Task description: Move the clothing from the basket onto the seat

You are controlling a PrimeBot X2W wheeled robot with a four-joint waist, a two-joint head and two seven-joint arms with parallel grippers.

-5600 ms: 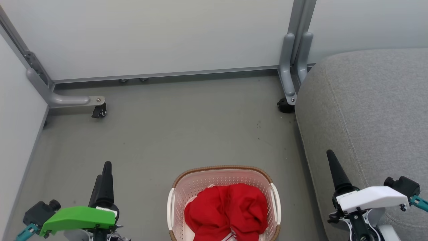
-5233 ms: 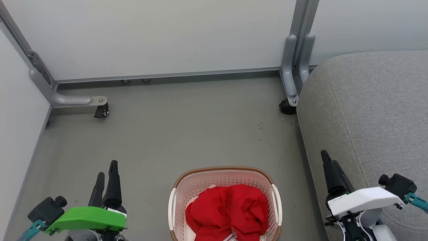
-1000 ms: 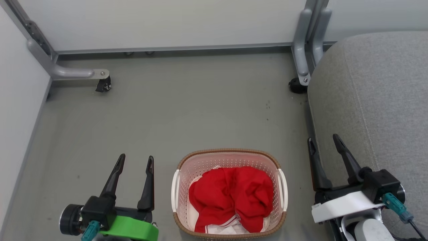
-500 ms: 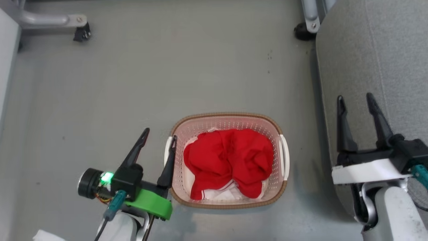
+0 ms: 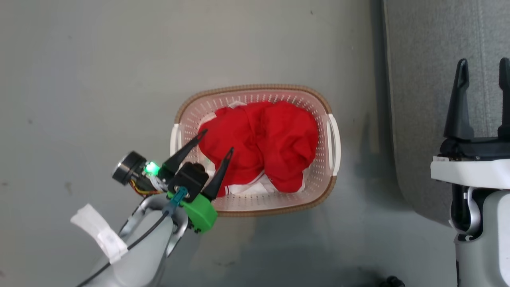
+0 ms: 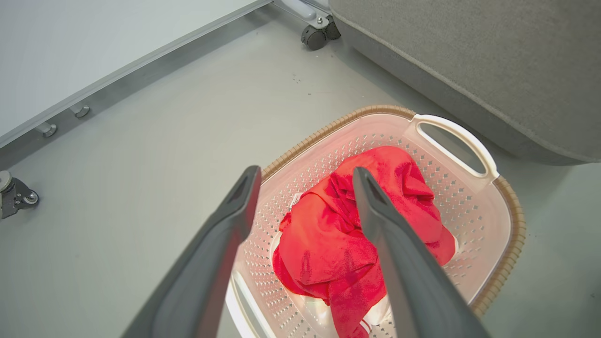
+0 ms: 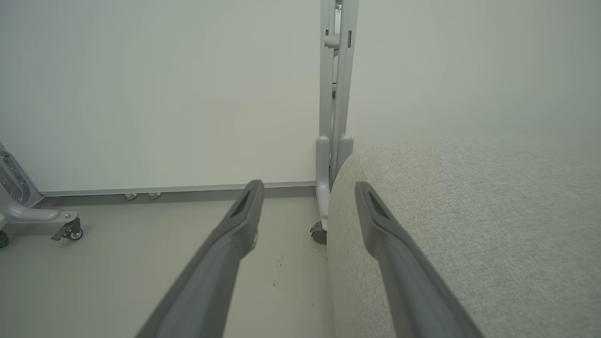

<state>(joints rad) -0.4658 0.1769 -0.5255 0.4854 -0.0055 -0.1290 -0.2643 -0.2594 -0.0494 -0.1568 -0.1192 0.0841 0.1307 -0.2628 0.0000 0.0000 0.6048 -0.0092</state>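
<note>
Clothing (image 5: 263, 139): red heap inside basket (image 5: 255, 88), beside seat (image 5: 422, 79); white trim (image 5: 247, 187) mostly buried, piece count unclear. My left gripper (image 5: 217, 140): splayed, empty, above heap. My right gripper (image 5: 483, 61): splayed, empty, over seat, partly cropped.

The left pincer (image 5: 218, 140) is showing two long, dark, tapering fingers (image 5: 185, 150) growing out of a black block (image 5: 191, 178). Behind that block a bright green bracket (image 5: 201, 209) is capping the wrist. A teal plug (image 5: 177, 196) is feeding a black cable (image 5: 147, 231) back along the pale grey forearm (image 5: 143, 255). Beside the block a black, silver-rimmed barrel (image 5: 123, 169) is carrying a glowing green light (image 5: 150, 168), with thin orange wires (image 5: 139, 189) looping under it. Farther back a white tape tab (image 5: 97, 233) is sticking out. The right pincer (image 5: 483, 61) is wearing matching fingers, a black base (image 5: 474, 145) and a white bracket (image 5: 470, 173) ahead of its grey right forearm (image 5: 484, 243).
</note>
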